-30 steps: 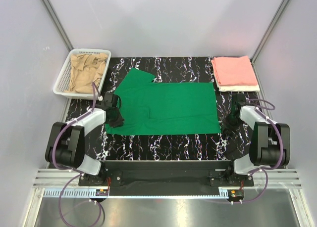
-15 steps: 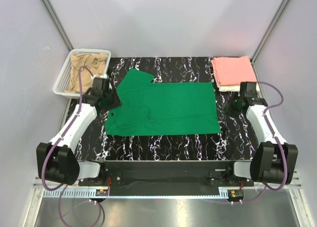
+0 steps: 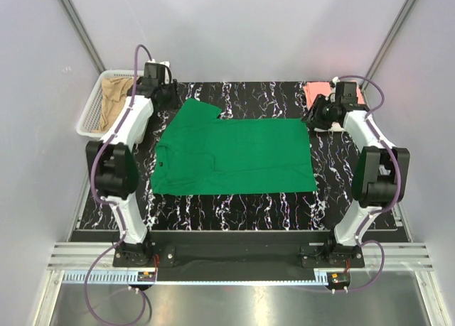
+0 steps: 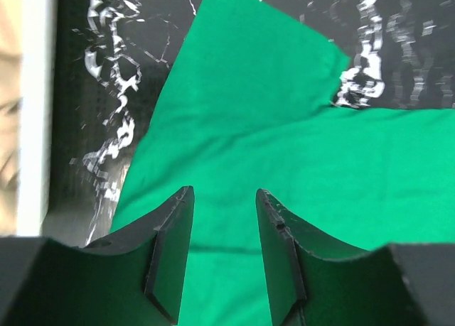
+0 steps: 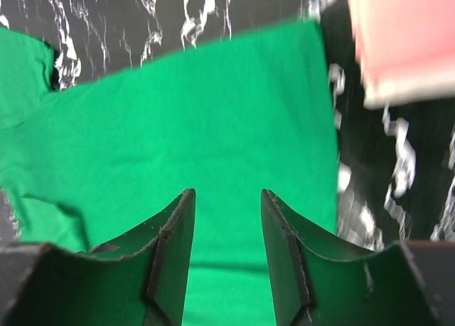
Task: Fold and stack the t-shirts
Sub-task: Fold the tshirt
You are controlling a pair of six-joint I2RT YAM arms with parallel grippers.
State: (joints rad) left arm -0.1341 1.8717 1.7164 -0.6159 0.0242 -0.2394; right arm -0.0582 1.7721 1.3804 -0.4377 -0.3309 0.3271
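The bright green cloth t-shirt point(image 3: 238, 155) lies spread flat at the middle of the black, white-veined tabletop point(image 3: 234, 202), neck toward 9 o'clock and hem toward 3. It looks light, thin and limp, so it would sag and wrinkle unless pinched at its edges, probably the far sleeve at 11 o'clock and the far hem corner at 1. Both arms reach far forward. The left gripper point(image 4: 224, 192) hangs over that sleeve and the right gripper point(image 5: 227, 192) over the hem corner, each moderately parted and empty.
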